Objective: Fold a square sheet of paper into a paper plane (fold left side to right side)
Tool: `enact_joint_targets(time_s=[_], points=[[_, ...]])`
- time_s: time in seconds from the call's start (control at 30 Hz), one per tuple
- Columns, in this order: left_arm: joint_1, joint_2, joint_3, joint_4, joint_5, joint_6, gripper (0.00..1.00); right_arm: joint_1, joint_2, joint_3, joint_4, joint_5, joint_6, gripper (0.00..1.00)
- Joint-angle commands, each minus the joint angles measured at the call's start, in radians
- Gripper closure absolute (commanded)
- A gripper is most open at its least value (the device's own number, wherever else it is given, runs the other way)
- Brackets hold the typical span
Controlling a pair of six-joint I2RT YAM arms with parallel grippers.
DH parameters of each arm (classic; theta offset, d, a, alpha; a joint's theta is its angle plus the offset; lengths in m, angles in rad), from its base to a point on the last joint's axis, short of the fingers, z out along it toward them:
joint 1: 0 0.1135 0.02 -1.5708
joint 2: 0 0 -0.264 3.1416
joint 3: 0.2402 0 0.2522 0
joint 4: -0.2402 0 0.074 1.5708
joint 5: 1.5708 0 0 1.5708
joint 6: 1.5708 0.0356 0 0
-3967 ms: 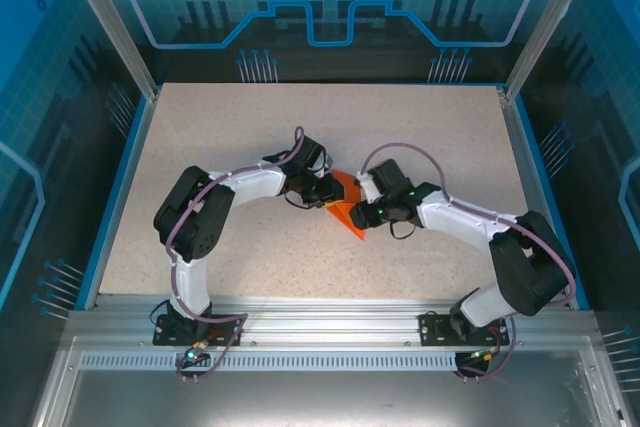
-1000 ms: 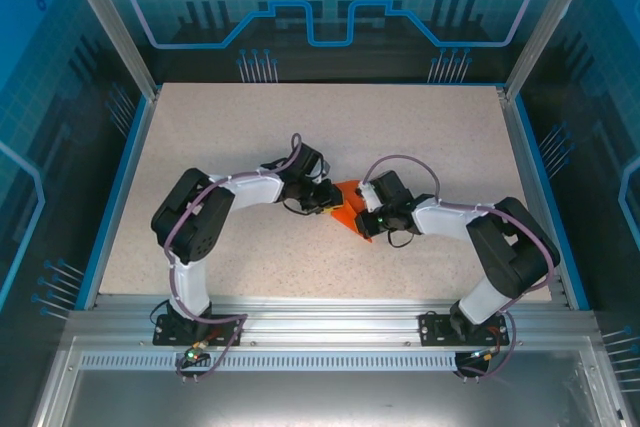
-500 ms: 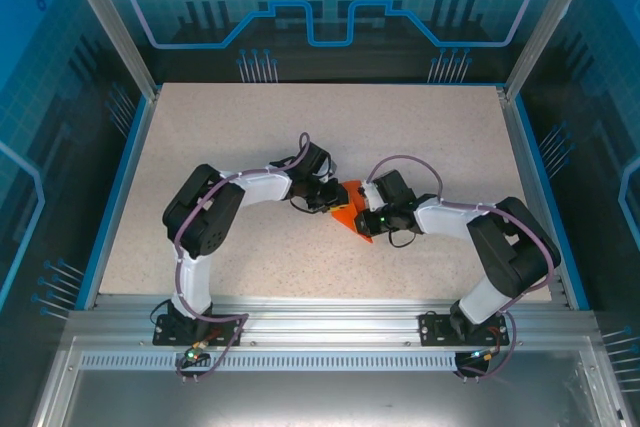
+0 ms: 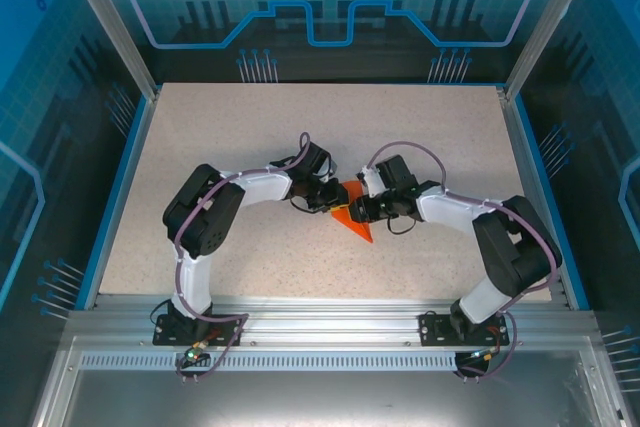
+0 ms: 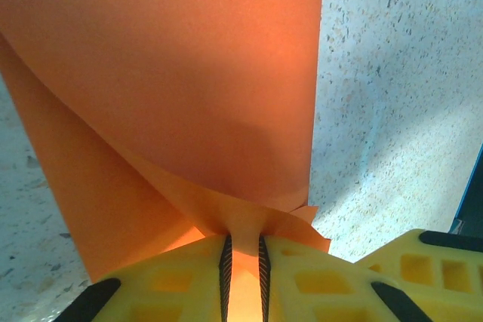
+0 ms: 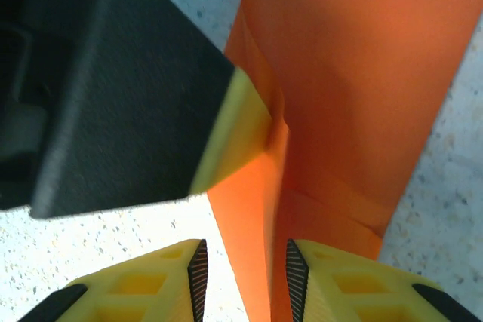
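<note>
The square sheet of paper (image 4: pixel 353 217) is orange-red and partly folded, lying mid-table between both arms. In the left wrist view its layers (image 5: pixel 173 88) fan out from a pinched corner. My left gripper (image 5: pixel 242 250) is shut on that corner, and from above it (image 4: pixel 334 198) sits at the paper's left edge. My right gripper (image 6: pixel 243 271) stands open astride a raised fold of the paper (image 6: pixel 355 73), with a gap at its left pad. From above it (image 4: pixel 358 209) is at the paper's right edge. The left gripper's yellow finger (image 6: pixel 235 135) touches the fold just ahead.
The speckled table (image 4: pixel 240 137) is ringed by a blue rim (image 4: pixel 118 187) and aluminium posts. Both wrists nearly meet over the paper. Bare tabletop lies toward the far side and both side edges.
My right gripper's jaws have partly closed astride the paper's fold, and its wrist has shifted slightly toward the far side. The left gripper keeps its pinch on the corner.
</note>
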Motion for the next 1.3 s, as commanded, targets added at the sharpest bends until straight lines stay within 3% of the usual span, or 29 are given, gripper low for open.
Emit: enact_joint_targets(time_s=[0.0,0.17,0.3,0.5,0.83,1.27], points=[[-0.007,0.014,0.028,-0.029,0.009,0.015,0.78,-0.016,0.046,0.03,-0.029,-0.028,-0.017,0.65],[-0.008,0.008,0.024,-0.031,0.01,0.018,0.78,-0.019,0.072,0.039,-0.026,-0.012,-0.015,0.66],[-0.008,-0.004,0.021,-0.035,0.009,0.023,0.78,-0.038,0.073,0.026,-0.009,-0.044,-0.004,0.85],[-0.008,-0.049,-0.014,-0.024,0.016,0.035,0.66,-0.06,0.061,-0.001,0.013,-0.079,0.014,0.97],[-0.009,-0.07,-0.078,-0.011,0.004,0.029,0.83,-0.069,0.062,-0.017,0.04,-0.097,0.037,0.98],[-0.01,0.018,-0.045,-0.028,-0.02,0.025,0.85,-0.071,0.059,-0.015,0.04,-0.129,0.047,0.97]])
